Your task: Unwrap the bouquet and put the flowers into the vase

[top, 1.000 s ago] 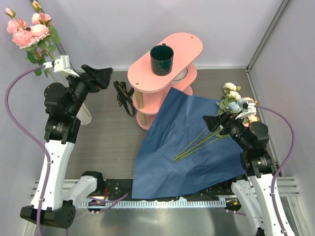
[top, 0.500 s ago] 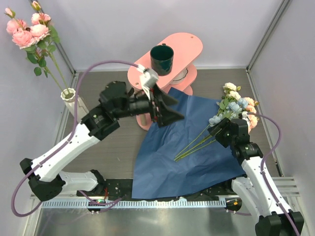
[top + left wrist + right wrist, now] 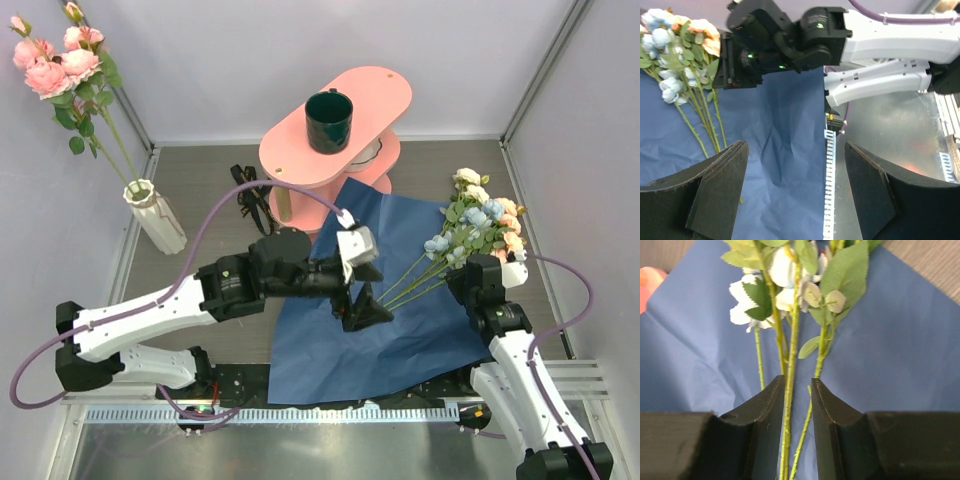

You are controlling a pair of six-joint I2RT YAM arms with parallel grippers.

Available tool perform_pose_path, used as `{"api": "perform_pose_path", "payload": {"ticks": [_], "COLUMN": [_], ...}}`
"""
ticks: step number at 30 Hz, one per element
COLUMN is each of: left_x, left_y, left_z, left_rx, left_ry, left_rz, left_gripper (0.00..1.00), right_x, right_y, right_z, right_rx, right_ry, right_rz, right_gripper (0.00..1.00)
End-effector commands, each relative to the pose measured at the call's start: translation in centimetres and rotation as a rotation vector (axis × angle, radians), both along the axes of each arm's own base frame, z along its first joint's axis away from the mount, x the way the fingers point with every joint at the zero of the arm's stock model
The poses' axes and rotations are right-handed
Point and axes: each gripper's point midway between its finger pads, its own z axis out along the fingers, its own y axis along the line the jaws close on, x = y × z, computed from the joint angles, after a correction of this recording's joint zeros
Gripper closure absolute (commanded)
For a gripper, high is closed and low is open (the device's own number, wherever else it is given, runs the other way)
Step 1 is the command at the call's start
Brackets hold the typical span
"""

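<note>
Presently: flowers [image 3: 470, 225], loose on the blue paper [image 3: 330, 370] right of centre, heads near the right wall. Right gripper [image 3: 798, 382] narrowed around the stems; a firm pinch cannot be told. Left gripper [image 3: 795, 147] wide open by the stem ends. Gather every stem before lifting. Vase [image 3: 155, 215] well apart, far left; pink stand [image 3: 385, 95] between; room lies along the near side.

The wrapping paper [image 3: 400, 340] is lying in the middle, with the flowers [image 3: 470, 225] lying across its right part. Behind it the stand [image 3: 385, 90] is carrying the mug [image 3: 329, 120]. The ribbon [image 3: 252, 200] is lying left of the stand, and the vase [image 3: 160, 222] is standing further left.
</note>
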Motion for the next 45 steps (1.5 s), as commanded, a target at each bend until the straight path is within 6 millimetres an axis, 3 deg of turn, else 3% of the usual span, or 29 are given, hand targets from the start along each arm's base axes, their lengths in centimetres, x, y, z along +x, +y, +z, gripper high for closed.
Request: {"api": "perform_pose_path", "payload": {"ticks": [1,5,10,18,27,37,42,45], "left_x": [-1.1,-3.5,-4.5,-2.9,-2.3,-1.8,-1.5,-1.4], "left_y": [-0.9,-1.7,-2.3,-1.9,-1.7,-1.6,-1.6,-1.6], "left_z": [-2.1,-3.5,-4.7,-4.4,-4.3,-4.7,-4.8,-4.8], "left_rx": [0.095,0.150,0.190,0.193,0.199,0.218,0.223,0.222], "left_ry": [-0.114,-0.153,-0.148,-0.188,-0.208,-0.222,-0.226,-0.227], "left_rz": [0.024,-0.010,-0.031,0.059,0.082,0.106,0.120,0.125], "left_gripper": [0.19,0.19,0.19,0.16,0.15,0.15,0.15,0.15], "right_x": [0.6,1.1,2.4,3.8,4.5,3.7,3.8,3.6], "right_y": [-1.6,-2.2,-1.8,-0.6,0.2,-2.6,-2.6,-2.7], "right_z": [-0.6,-1.8,-2.4,-3.5,-5.3,-5.9,-6.1,-6.3], "right_rx": [-0.044,-0.087,-0.113,-0.098,-0.063,-0.142,-0.143,-0.144], "right_ry": [-0.008,0.040,0.068,0.140,0.169,0.262,0.262,0.255], "right_rz": [-0.089,-0.102,-0.054,0.010,0.026,-0.137,-0.139,-0.143], "right_gripper": [0.67,0.68,0.67,0.67,0.62,0.63,0.67,0.74]}}
